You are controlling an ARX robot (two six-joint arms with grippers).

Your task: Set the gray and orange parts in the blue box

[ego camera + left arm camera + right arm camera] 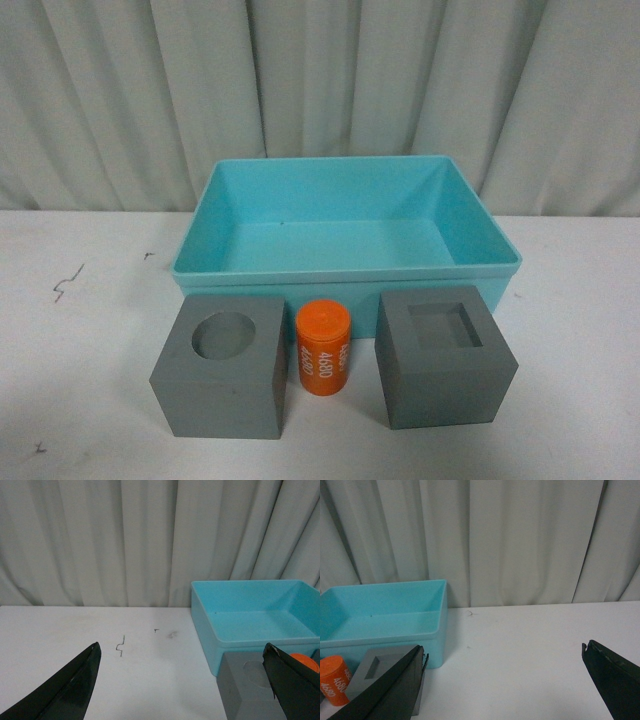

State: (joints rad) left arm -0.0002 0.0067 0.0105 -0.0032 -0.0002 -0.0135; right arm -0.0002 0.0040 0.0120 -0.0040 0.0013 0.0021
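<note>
My left gripper (182, 692) has its jaws spread wide, holding nothing. A small scribble (120, 646) on the bench (60, 630) lies ahead between them, and the round-hole gray cube (241, 694) sits by one jaw. Then the orange cylinder (322, 348), which reads "4680", then the square-recess gray cube (445, 355). The blue box (345, 285) is just beyond all three. The right gripper (500, 692) jaws are wide too, with that cube by one jaw.

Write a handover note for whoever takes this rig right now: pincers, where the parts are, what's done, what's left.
Both open and empty: left pincer, right pincer.
The round-hole gray cube, orange cylinder and square-recess gray cube stand in a row on the table, in front of the blue box.
Done: nothing; the box holds no parts.
Left: all three go in.
</note>
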